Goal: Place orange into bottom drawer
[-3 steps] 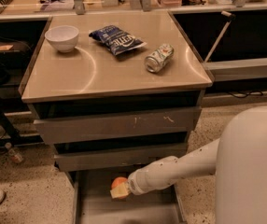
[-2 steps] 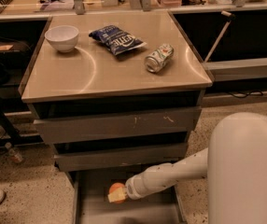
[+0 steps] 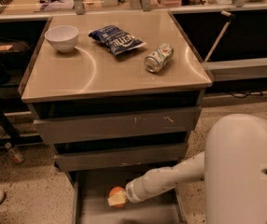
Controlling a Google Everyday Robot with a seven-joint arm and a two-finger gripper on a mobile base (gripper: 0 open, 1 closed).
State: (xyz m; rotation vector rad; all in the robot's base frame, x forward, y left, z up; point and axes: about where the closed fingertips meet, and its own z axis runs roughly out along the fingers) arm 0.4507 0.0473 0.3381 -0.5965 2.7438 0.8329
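Orange (image 3: 116, 192) and gripper (image 3: 118, 199) sit low in the frame, just left of centre, inside the pulled-out bottom drawer (image 3: 95, 183). The jaws are closed around the fruit, one pale pad showing across its front, so it has not been let go. Over the last second the white arm (image 3: 166, 178) has dipped: the orange has slid a little down and to the left in the picture, from just under the middle drawer front (image 3: 122, 156) to a spot further out over the grey drawer floor. To my eye that puts the carry nearly at its end, with the fruit well within the side rails, though I cannot tell whether it is touching the floor yet or hanging just above it. What seems left is to settle it down, open up and pull the arm clear without rolling it. Up on the counter (image 3: 110, 78) the white bowl (image 3: 61, 37), the blue chip bag (image 3: 117, 38) and the tipped can (image 3: 159, 57) lie where they were.
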